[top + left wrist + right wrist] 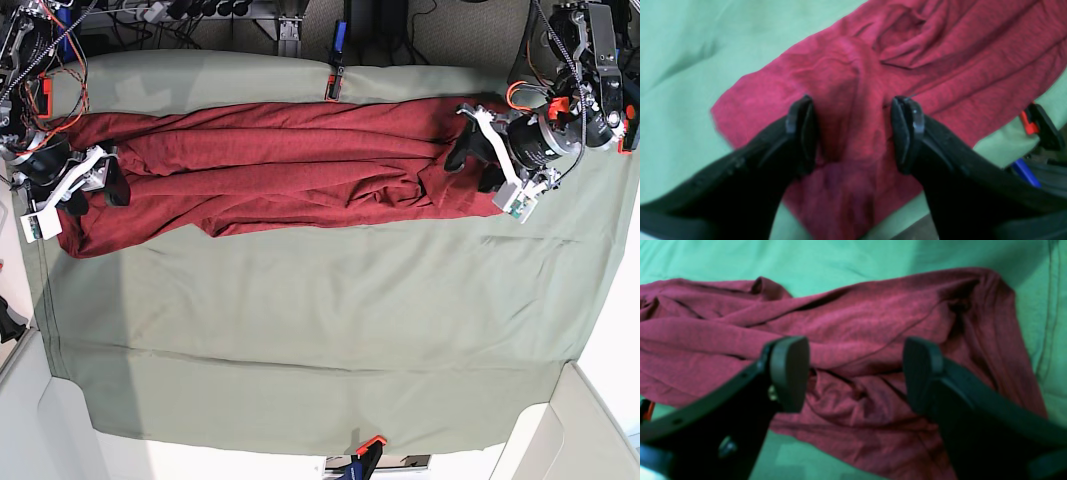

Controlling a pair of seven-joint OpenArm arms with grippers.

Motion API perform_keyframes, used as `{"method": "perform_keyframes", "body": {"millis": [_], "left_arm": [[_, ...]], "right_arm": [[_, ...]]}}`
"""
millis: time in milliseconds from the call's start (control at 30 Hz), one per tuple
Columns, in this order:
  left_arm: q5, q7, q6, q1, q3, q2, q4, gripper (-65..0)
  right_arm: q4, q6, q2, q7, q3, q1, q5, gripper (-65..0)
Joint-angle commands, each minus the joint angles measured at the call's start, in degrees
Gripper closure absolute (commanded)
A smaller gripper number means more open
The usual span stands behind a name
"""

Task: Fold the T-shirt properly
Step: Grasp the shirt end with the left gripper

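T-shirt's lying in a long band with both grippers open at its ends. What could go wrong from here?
1. The T-shirt is bunched into ridges and creases along its length, so the next fold may lock wrinkles in.
2. The left gripper hovers well above a raised ridge of layered fabric; a shallow grab may pinch only the top layer.
3. The right gripper hovers over rumpled folds close to the green table cloth; a low grab might catch that cloth too.

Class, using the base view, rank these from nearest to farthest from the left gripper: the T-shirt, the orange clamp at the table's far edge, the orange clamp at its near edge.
1. T-shirt, directly under the left gripper, at the view's right.
2. Far-edge orange clamp, top centre.
3. Near-edge orange clamp, bottom centre.
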Motion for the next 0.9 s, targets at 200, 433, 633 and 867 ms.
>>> {"method": "perform_keyframes", "body": {"millis": [200, 433, 633, 867], "left_arm": [[-12.7, 1.4, -2.0, 0.6, -12.9, -1.4, 0.7, -36.3], [-11.8, -0.7, -1.9, 0.9, -14.3, -1.5, -10.3, -36.3], [-17.4, 0.1, -3.1, -4.7, -14.3, -2.1, -27.8, -36.3], [-33.2, 11.4, -3.1, -9.7, -14.3, -2.8, -40.4, -36.3]], "right_arm": [[1.1, 0.0, 0.8, 1.8, 0.3, 0.6, 0.0, -43.3], [1.1, 0.0, 0.8, 2.0, 0.3, 0.6, 0.2, -43.3], [1.1, 0.0, 0.8, 1.9, 0.3, 0.6, 0.2, -43.3], [1.1, 0.0, 0.8, 1.8, 0.3, 0.5, 0.2, -43.3]]}}
